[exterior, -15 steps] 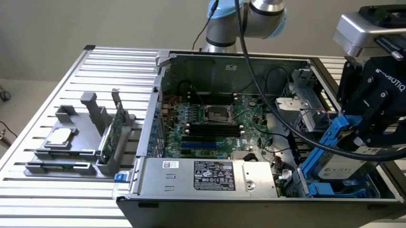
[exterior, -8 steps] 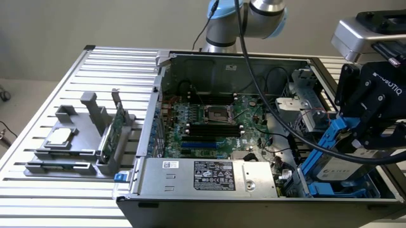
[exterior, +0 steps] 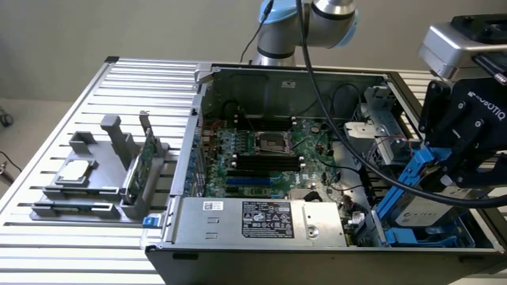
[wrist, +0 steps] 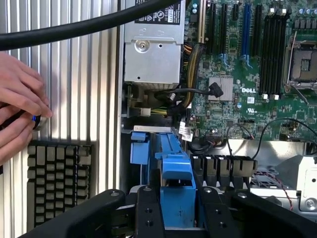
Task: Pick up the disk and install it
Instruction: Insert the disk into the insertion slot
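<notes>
The disk (exterior: 418, 205), silver-grey with a white label in a blue plastic carrier, hangs tilted over the front corner of the open computer case (exterior: 237, 252) on the exterior view's right. My gripper (exterior: 453, 175) is shut on it from above. In the wrist view the blue carrier (wrist: 176, 183) stands between my two black fingers (wrist: 147, 213), with the gripper (wrist: 178, 215) clamped on its sides. Below the disk lies a blue drive bay (exterior: 431, 242) inside the case.
The motherboard (exterior: 262, 154) and the power supply (exterior: 265, 221) fill the case. A grey fixture (exterior: 87, 178) holding a silver chip and a green card (exterior: 142, 169) stands on the exterior view's left. A person's hand (wrist: 20, 104) rests near a keyboard (wrist: 57, 178). A black cable (exterior: 348, 148) crosses the case.
</notes>
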`<state>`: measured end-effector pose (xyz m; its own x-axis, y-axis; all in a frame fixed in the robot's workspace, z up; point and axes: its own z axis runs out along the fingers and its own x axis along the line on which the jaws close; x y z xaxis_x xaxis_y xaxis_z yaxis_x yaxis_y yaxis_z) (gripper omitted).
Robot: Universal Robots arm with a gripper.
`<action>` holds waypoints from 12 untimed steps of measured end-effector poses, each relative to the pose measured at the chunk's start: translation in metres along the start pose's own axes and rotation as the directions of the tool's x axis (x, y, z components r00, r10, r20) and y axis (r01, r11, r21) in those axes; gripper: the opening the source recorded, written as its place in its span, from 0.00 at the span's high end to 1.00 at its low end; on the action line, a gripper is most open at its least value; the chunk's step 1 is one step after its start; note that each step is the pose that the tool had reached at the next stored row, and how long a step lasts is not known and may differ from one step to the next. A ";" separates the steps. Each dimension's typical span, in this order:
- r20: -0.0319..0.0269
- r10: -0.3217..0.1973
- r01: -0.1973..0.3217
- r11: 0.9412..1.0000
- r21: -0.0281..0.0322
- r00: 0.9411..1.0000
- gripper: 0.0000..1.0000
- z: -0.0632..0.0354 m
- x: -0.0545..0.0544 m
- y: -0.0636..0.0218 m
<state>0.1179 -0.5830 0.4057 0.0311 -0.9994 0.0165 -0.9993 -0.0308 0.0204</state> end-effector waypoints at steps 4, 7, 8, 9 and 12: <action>0.000 -0.003 0.003 1.000 -0.006 1.000 0.68 0.0014 0.001 -0.0005; 0.001 -0.004 0.004 1.000 -0.012 1.000 0.68 0.0032 0.003 -0.0007; 0.000 -0.004 0.004 1.000 -0.014 1.000 0.68 0.0037 0.003 -0.0006; 0.000 -0.004 0.004 1.000 -0.015 1.000 0.68 0.0041 0.003 -0.0007; 0.001 -0.004 0.004 1.000 -0.015 1.000 0.68 0.0054 0.003 -0.0008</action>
<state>0.1186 -0.5860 0.4003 0.0347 -0.9993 0.0150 -0.9988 -0.0342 0.0360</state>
